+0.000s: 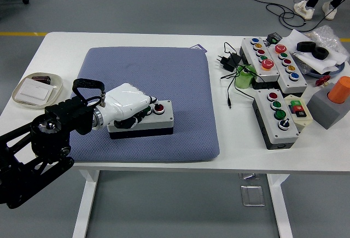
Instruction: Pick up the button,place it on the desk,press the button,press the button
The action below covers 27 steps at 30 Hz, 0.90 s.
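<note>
White table [54,57] carries a blue-grey mat [164,79]. Button box [143,121] lies on mat's near half, long axis left-right, red button [158,108] toward its right end. Left hand [127,106] comes from left along that same axis and rests over box's left part, fingers [143,113] curled down on the top, tips just beside the red button, on its left. Whether they grip the box or only press down on it, cannot tell for sure; looks like pressing, holding nothing. Left arm is the only one near; right hand not in view. Button is right of the fingertips, so next push likely needs a slight reach rightward. Other button boxes [276,119] sit well apart at table's right.
</note>
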Available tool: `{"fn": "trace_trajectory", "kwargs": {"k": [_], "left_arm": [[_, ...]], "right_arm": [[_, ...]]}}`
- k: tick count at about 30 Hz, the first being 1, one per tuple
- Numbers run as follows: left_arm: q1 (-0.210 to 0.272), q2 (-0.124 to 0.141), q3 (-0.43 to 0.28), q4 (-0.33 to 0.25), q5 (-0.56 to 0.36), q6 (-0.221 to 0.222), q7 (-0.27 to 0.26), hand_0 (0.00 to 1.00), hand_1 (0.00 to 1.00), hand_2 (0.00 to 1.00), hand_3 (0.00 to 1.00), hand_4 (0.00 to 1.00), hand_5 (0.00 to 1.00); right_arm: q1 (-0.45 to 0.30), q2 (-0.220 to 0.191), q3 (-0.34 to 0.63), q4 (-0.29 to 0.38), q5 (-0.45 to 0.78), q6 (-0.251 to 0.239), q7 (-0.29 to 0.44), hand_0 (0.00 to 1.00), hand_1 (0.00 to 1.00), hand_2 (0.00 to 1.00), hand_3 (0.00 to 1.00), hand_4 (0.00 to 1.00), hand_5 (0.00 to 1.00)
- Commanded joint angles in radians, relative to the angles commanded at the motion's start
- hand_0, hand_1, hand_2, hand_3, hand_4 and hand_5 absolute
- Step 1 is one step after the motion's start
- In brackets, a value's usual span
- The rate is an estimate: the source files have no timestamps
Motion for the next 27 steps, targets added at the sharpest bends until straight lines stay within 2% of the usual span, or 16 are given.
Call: {"fn": "trace_trajectory", "kwargs": {"k": [1,2,7,8,9,10,13,14,16,17,19,20,23,25,26,27], "left_arm": [[0.006,0.001,-0.021,-0.012,0.0,0.013,0.005,0.119,0.002,0.02,0.757,0.262,0.002],[0.009,0.001,-0.032,-0.018,0.0,0.019,0.007,0.151,0.023,0.059,0.828,0.287,0.002],[0.07,-0.008,-0.165,-0.067,0.0,0.036,0.034,0.151,0.023,0.059,0.828,0.287,0.002],[0.08,-0.009,-0.184,-0.075,0.0,0.041,0.039,0.094,0.097,0.141,0.866,0.843,0.684],[0.095,-0.01,-0.218,-0.084,0.0,0.049,0.046,0.094,0.097,0.141,0.866,0.843,0.684],[0.115,-0.01,-0.26,-0.093,0.0,0.078,0.056,0.094,0.097,0.141,0.866,0.843,0.684],[0.13,-0.01,-0.309,-0.089,-0.01,0.106,0.067,0.094,0.097,0.141,0.866,0.843,0.684],[0.141,-0.01,-0.34,-0.073,-0.049,0.145,0.075,0.279,0.423,0.465,0.882,0.805,0.998],[0.151,-0.011,-0.384,-0.035,-0.133,0.23,0.06,0.279,0.423,0.465,0.882,0.805,0.998],[0.154,-0.012,-0.398,-0.004,-0.179,0.275,0.032,0.279,0.423,0.465,0.882,0.805,0.998],[0.156,-0.012,-0.406,0.025,-0.263,0.36,0.006,0.279,0.423,0.465,0.882,0.805,0.998],[0.164,-0.012,-0.421,0.056,-0.309,0.405,-0.028,0.578,0.702,0.792,0.905,0.773,0.998],[0.177,-0.011,-0.441,0.114,-0.432,0.527,-0.082,0.578,0.702,0.792,0.905,0.773,0.998],[0.185,-0.011,-0.447,0.142,-0.517,0.586,-0.102,0.578,0.702,0.792,0.905,0.773,0.998],[0.189,-0.012,-0.45,0.156,-0.556,0.603,-0.113,0.728,0.828,0.912,0.923,0.723,0.998],[0.193,-0.012,-0.451,0.17,-0.601,0.617,-0.122,0.728,0.828,0.912,0.923,0.723,0.998]], "right_arm": [[-0.001,0.0,0.0,0.0,0.0,0.0,0.0,0.627,0.477,0.539,0.582,0.28,0.022],[-0.001,0.0,0.001,0.0,-0.001,0.0,-0.001,0.627,0.477,0.539,0.582,0.28,0.022],[-0.005,0.0,0.004,0.0,-0.004,-0.001,-0.001,0.627,0.477,0.539,0.582,0.28,0.022],[-0.006,0.0,0.004,0.0,-0.004,-0.001,-0.001,0.627,0.477,0.539,0.582,0.279,0.022],[-0.007,0.0,0.005,0.0,-0.004,-0.001,-0.002,0.627,0.477,0.539,0.582,0.279,0.022],[-0.009,0.0,0.005,0.0,-0.003,-0.001,-0.002,0.627,0.477,0.539,0.582,0.279,0.022],[-0.01,0.001,0.006,0.0,-0.003,-0.001,-0.002,0.627,0.477,0.539,0.582,0.279,0.022],[-0.01,0.001,0.007,0.0,-0.004,0.0,-0.003,0.627,0.477,0.539,0.582,0.279,0.022],[-0.011,0.001,0.008,0.0,-0.005,0.0,-0.004,0.627,0.477,0.539,0.582,0.279,0.022],[-0.012,0.001,0.008,0.0,-0.006,0.0,-0.005,0.627,0.477,0.539,0.582,0.279,0.022],[-0.013,0.001,0.009,0.0,-0.006,0.0,-0.005,0.627,0.477,0.539,0.582,0.279,0.022],[-0.014,0.0,0.008,0.0,-0.008,0.001,-0.006,0.627,0.477,0.539,0.582,0.28,0.022],[-0.017,0.002,0.008,0.0,-0.003,0.0,-0.006,0.627,0.477,0.539,0.582,0.28,0.022],[-0.018,0.002,0.008,0.0,-0.004,0.0,-0.006,0.627,0.477,0.539,0.582,0.28,0.022],[-0.019,0.002,0.008,0.0,-0.004,0.0,-0.007,0.627,0.477,0.539,0.582,0.28,0.022],[-0.019,0.002,0.008,0.0,-0.004,0.0,-0.007,0.627,0.477,0.539,0.582,0.28,0.022]]}}
